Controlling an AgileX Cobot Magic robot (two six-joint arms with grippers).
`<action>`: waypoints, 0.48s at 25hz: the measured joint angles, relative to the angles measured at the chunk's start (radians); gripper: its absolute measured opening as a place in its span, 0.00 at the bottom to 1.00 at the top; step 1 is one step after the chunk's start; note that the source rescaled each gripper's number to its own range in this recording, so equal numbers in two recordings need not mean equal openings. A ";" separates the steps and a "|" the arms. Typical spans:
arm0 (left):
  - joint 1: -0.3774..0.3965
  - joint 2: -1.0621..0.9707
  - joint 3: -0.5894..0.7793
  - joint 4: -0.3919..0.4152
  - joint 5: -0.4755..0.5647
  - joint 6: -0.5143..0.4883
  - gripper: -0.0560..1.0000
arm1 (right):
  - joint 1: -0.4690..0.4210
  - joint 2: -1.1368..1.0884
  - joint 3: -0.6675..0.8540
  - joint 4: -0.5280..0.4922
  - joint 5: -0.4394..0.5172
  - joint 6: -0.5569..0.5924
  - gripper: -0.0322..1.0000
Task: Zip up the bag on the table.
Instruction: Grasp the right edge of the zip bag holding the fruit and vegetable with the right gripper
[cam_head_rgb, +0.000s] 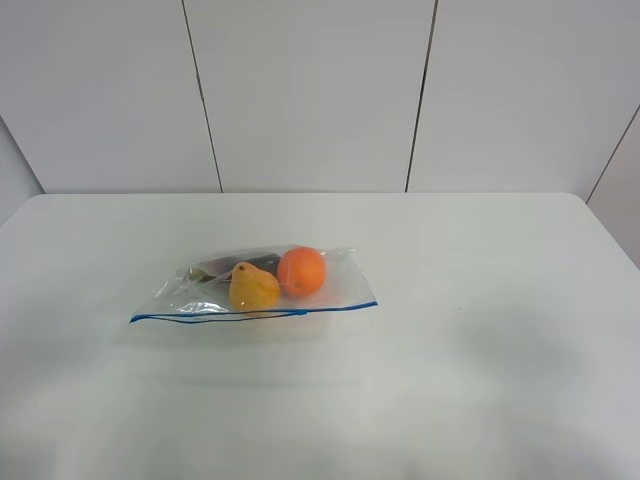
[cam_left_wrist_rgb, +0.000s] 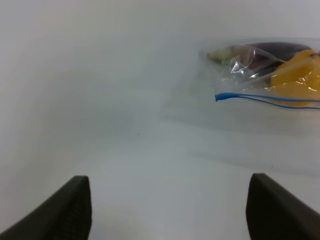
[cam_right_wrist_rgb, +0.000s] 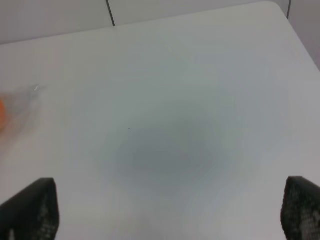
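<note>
At the near side, the left tool (cam_left_wrist_rgb: 170, 207) and the right tool (cam_right_wrist_rgb: 167, 212) are found released, jaws spread wide and nothing held. The bag (cam_head_rgb: 340, 285) is located slightly left of centre on the bench (cam_head_rgb: 480, 360), with its blue seal strip (cam_head_rgb: 250, 315) along the near edge and a yellow fruit (cam_head_rgb: 252, 288) and an orange (cam_head_rgb: 302, 270) behind it. The film is judged thin, limp and slippery but anchored by the fruit, so hold is best taken at the stiffer strip's left end.
</note>
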 joint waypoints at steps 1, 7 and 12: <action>0.000 0.000 0.000 0.000 0.000 0.000 1.00 | 0.000 0.000 0.000 0.000 0.000 0.000 1.00; 0.000 0.000 0.000 0.000 0.000 0.000 1.00 | 0.000 0.000 -0.010 0.001 0.014 0.000 1.00; 0.000 0.000 0.000 0.000 0.000 0.000 1.00 | 0.000 0.000 -0.064 0.019 -0.020 0.000 1.00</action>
